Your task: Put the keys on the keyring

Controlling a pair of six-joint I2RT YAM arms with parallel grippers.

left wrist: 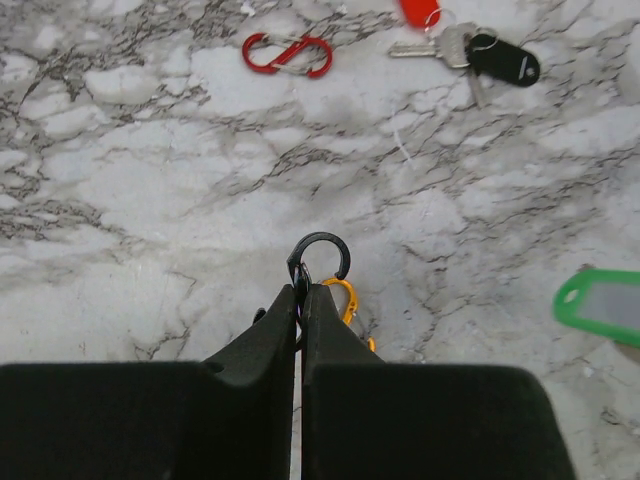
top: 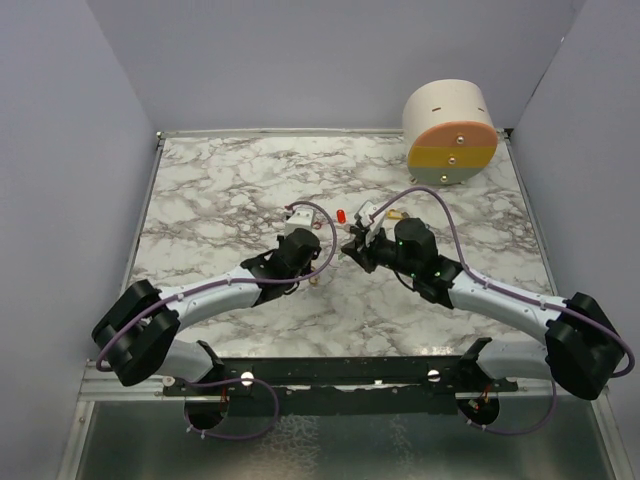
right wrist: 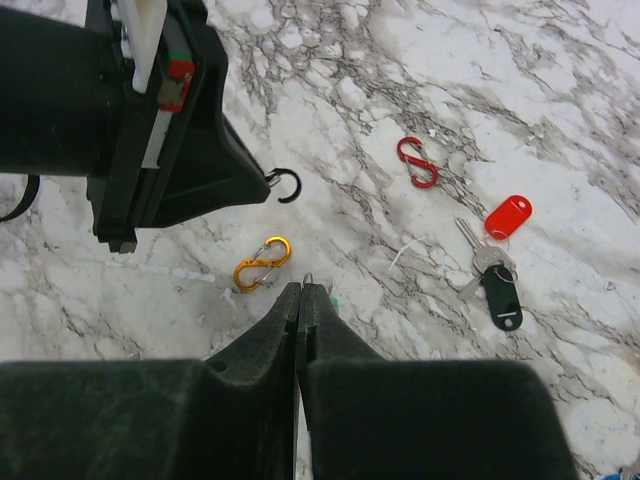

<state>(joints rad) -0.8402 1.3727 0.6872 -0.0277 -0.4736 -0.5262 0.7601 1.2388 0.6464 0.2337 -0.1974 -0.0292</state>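
On marble [right wrist: 560, 100], silver keys [right wrist: 478, 258], red tag [right wrist: 508, 216], left claw [left wrist: 300, 290] pinching black clip [left wrist: 322, 236]

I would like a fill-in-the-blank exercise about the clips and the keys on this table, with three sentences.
The left gripper is shut on a ____ clip.
The S-clip nearest the keys is ____.
The carabiner lying on the table just before the right gripper is ____.
Missing words: black; red; orange.
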